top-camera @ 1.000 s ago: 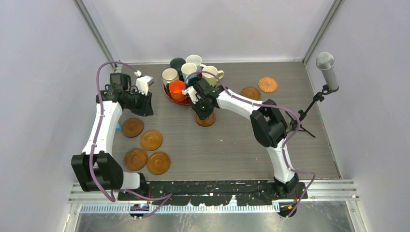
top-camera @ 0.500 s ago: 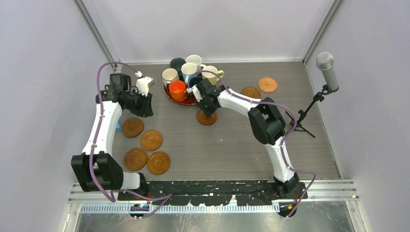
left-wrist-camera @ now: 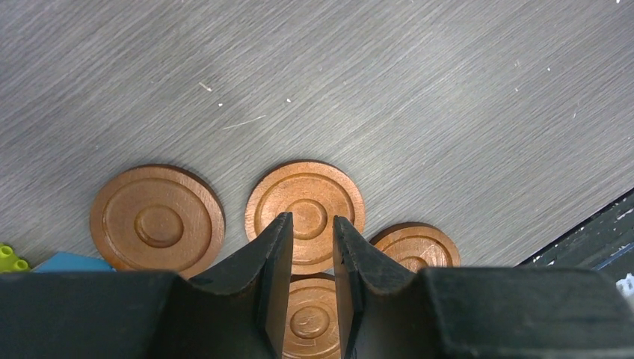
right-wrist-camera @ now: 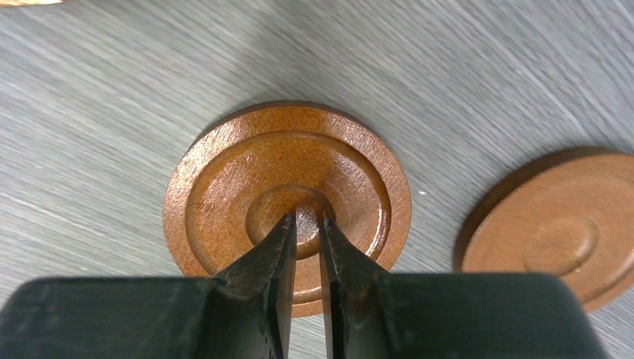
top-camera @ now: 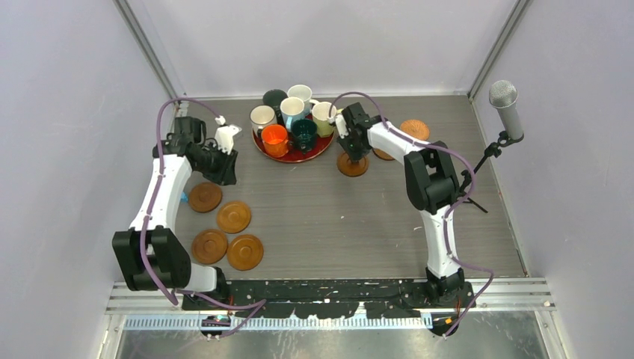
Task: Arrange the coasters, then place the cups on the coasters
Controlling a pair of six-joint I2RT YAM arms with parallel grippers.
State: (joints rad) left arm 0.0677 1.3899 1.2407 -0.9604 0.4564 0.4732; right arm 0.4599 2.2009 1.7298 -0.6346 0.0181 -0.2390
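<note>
Two dark fingers reach in from the bottom edge, almost together, with a narrow gap and nothing between them. Beneath them, four round brown coasters with concentric rings lie clustered on a grey wood-grain tabletop, one showing through the gap.

Grey table bears coasters and red tray.

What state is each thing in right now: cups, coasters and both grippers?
cups: seven, upright, bunched on the red tray
left coasters: four, flat, bare, clustered
middle coaster: flat, bare of any cup
far-right coasters: two, flat, bare
left gripper: nearly shut, empty, above left coasters
right gripper: shut, tips on middle coaster's centre
</note>
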